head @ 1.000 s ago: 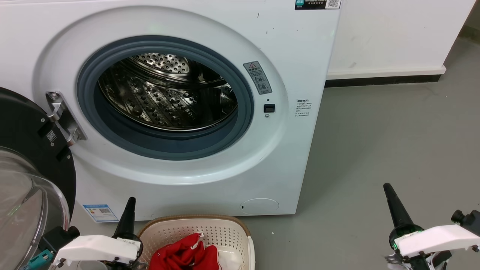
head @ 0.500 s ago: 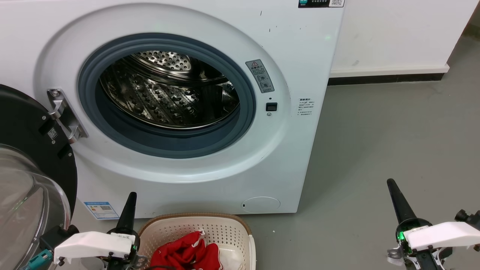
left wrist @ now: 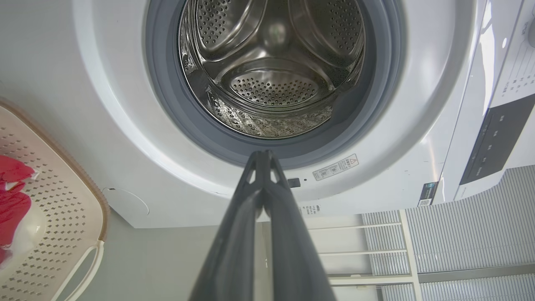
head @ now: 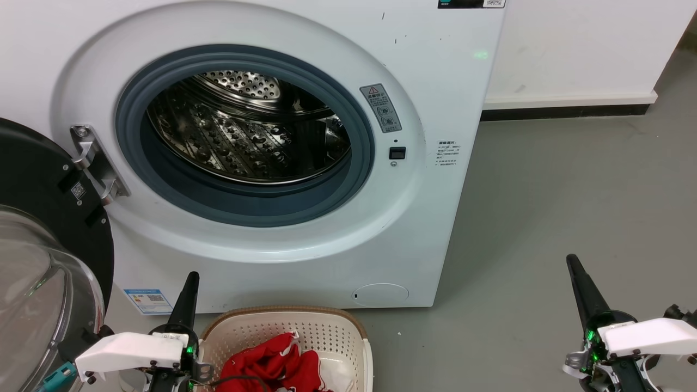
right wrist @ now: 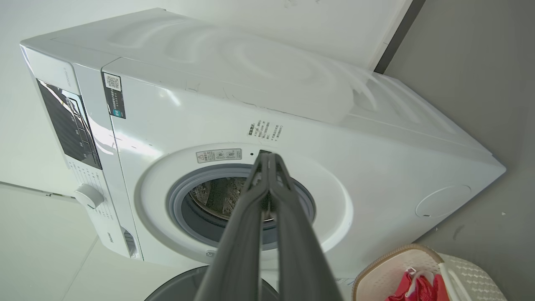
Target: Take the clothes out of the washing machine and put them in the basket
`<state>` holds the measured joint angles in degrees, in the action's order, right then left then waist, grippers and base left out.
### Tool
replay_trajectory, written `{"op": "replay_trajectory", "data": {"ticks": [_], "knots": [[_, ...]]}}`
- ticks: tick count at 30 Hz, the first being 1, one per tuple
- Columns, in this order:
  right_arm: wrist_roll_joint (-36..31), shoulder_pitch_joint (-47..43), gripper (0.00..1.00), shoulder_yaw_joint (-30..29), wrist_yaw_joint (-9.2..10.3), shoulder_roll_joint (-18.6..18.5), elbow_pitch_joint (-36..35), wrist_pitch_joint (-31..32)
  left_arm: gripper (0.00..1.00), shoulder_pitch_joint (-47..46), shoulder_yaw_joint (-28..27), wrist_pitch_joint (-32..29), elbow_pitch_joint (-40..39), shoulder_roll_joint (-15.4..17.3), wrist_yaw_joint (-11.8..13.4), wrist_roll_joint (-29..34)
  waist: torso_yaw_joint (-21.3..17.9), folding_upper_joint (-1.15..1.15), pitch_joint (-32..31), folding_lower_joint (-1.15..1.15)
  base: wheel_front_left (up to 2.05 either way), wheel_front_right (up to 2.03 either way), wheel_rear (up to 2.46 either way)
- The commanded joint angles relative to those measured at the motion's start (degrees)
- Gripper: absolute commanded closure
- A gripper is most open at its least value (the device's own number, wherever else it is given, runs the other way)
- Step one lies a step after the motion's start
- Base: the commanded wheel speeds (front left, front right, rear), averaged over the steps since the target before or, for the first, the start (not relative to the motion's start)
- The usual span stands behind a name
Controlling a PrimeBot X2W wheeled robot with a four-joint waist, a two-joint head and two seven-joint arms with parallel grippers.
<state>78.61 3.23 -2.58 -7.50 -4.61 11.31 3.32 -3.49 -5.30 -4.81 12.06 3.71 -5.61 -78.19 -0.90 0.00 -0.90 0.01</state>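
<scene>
white washing machine [head: 305,261], round grey seal [head: 245,209], perforated steel drum [head: 245,141]; before it, cream perforated basket [head: 326,333] holding crumpled red clothes [head: 267,366]; left gripper [head: 191,279], right gripper [head: 572,261] both pressed together.

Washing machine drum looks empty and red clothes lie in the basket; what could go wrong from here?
1. The open door stands close beside the left end effector; a sideways swing of that arm might strike its glass.
2. The grey seal hides the lower front of the drum in the head view, so a leftover garment could be missed.
</scene>
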Motion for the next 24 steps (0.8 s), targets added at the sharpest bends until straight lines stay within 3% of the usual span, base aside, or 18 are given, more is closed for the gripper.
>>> {"op": "replay_trajectory", "data": {"ticks": [1, 24], "knots": [[1.1, 1.2, 1.0, -0.2, 0.01, -0.2, 0.0, 0.1, 1.0, -1.1, -0.2, -0.1, -0.1, -0.1, -0.4, -1.0, 0.0, 0.0, 0.0, 0.0, 0.0, 0.0, 0.0], [12.0, 2.8, 1.0, -1.5, 0.02, 0.1, 2.0, 1.3, 1.0, -2.6, -1.1, -1.5, 1.6, -0.7, -1.7, -10.9, 0.6, 0.0, 0.8, 0.0, 0.0, 0.0, 0.0]]}}
